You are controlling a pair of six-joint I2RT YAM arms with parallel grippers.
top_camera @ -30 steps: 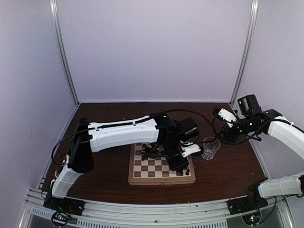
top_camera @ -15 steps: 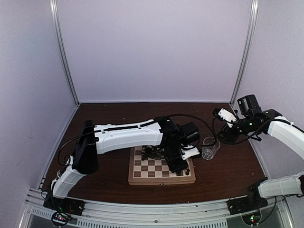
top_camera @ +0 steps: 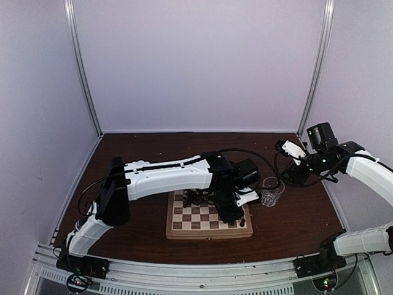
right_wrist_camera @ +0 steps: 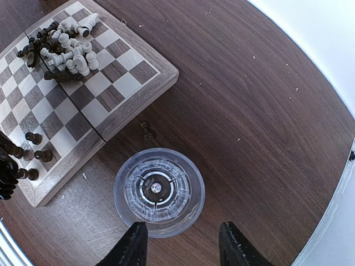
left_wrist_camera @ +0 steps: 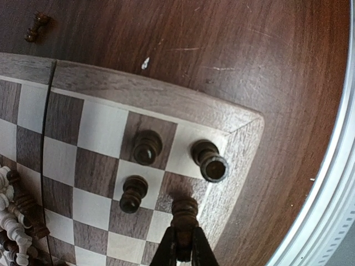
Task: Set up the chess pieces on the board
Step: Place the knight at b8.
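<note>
Dark-brown wooden knight [left_wrist_camera: 184,209] sits pinched in the left end effector [left_wrist_camera: 182,246], at an edge square near a corner of the checked wooden chessboard [left_wrist_camera: 138,91], beside 3 standing dark chessmen [left_wrist_camera: 147,147]. Since 1 second ago the left arm's elbow has sunk and shifted rightward. The right end effector [right_wrist_camera: 180,244], spread, hangs unmoved over a clear drinking glass [right_wrist_camera: 159,191]. The other cream and dark pieces [right_wrist_camera: 64,47] lie heaped at the chessboard's far side.

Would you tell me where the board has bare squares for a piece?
The middle rows of the board are bare, between the heaped pieces at its far edge and the standing dark pieces at its near right corner. Neither end is full.
</note>
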